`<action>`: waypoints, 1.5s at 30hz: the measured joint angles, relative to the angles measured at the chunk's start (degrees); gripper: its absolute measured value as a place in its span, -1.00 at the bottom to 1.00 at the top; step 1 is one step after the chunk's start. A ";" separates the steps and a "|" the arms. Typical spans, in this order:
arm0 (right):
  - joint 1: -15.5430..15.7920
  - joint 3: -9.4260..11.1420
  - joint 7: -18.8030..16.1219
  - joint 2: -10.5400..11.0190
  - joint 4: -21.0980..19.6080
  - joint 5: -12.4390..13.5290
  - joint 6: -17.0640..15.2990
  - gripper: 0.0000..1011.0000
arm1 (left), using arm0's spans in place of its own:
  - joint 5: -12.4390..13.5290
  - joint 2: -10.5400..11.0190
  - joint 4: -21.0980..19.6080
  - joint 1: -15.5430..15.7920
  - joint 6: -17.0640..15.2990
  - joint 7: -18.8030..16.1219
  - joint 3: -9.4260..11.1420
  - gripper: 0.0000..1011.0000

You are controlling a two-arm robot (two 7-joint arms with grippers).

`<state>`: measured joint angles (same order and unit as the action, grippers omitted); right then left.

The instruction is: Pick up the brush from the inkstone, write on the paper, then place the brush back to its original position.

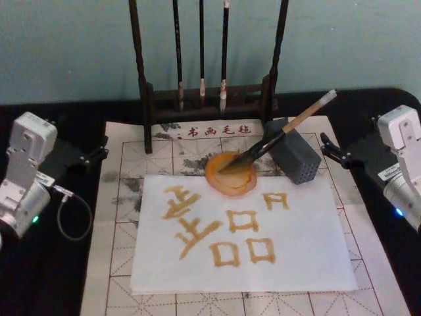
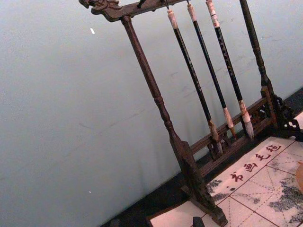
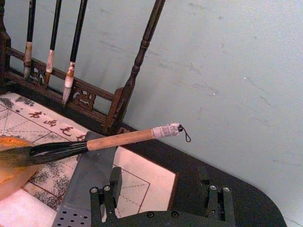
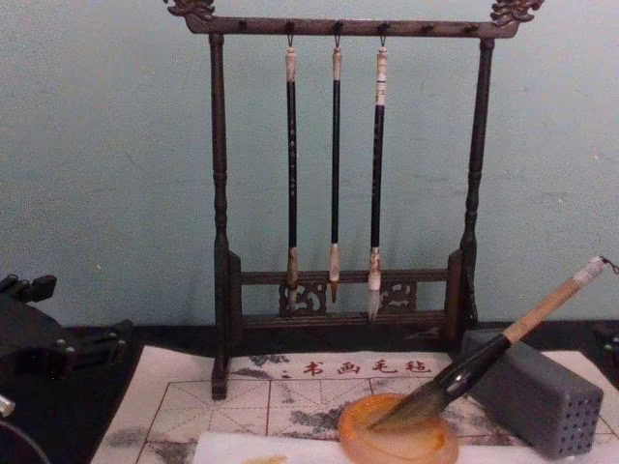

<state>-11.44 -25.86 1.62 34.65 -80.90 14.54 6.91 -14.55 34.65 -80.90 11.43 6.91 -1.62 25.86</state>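
Brush (image 1: 284,130): held by neither hand. The tuft is down in the inkstone (image 1: 227,187). The black section and tan handle slant up over the top edge of the block (image 1: 299,161). The white cap and cord loop hang in the air toward the right.
Tuft tip: hard to make out against the amber dish.
Inkstone: sits on the far edge of the paper (image 1: 302,257) and just beside the block. Whether the two touch, I cannot tell.
Paper: lies flat on the felt (image 1: 118,217) and bears amber strokes. The chest view cuts it to a thin strip along the bottom.
Left hand (image 1: 100,148): low over the left of the desk (image 1: 39,276), at the felt's edge and well apart from the brush. Its fingers are spread and hold nothing.
Right hand (image 3: 161,194): over the desk's right side, near the block. Its fingers are wide and hold nothing, and the brush's cap lies beyond them.
Rack (image 4: 220,193): stands behind the felt with three thin brushes (image 4: 336,155) hanging from it. The head view cuts off its top bar.
Block: small holes show on its near face, and its base is in plain view beside the inkstone in the chest view.
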 joint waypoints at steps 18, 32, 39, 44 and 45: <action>0.00 0.00 0.00 0.00 0.00 0.00 0.00 0.98 | 0.00 0.00 0.00 0.00 0.00 0.00 0.00 0.98; 0.00 0.00 0.00 0.00 0.00 0.00 0.00 0.98 | 0.00 0.00 0.00 0.00 0.00 0.00 0.00 0.98; 0.00 0.00 0.00 0.00 0.00 0.00 -0.01 0.98 | 0.00 0.00 0.00 0.00 0.00 0.00 0.00 0.98; 0.00 0.00 0.00 0.00 0.00 0.00 0.00 0.98 | 0.00 0.00 0.00 0.00 0.00 0.00 0.00 0.98; 0.00 0.00 0.00 0.00 0.00 0.00 0.00 0.98 | 0.00 0.00 0.00 0.00 0.00 0.00 0.00 0.98</action>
<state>-11.43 -25.86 1.62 34.65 -80.90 14.55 6.91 -14.55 34.65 -80.90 11.43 6.91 -1.62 25.86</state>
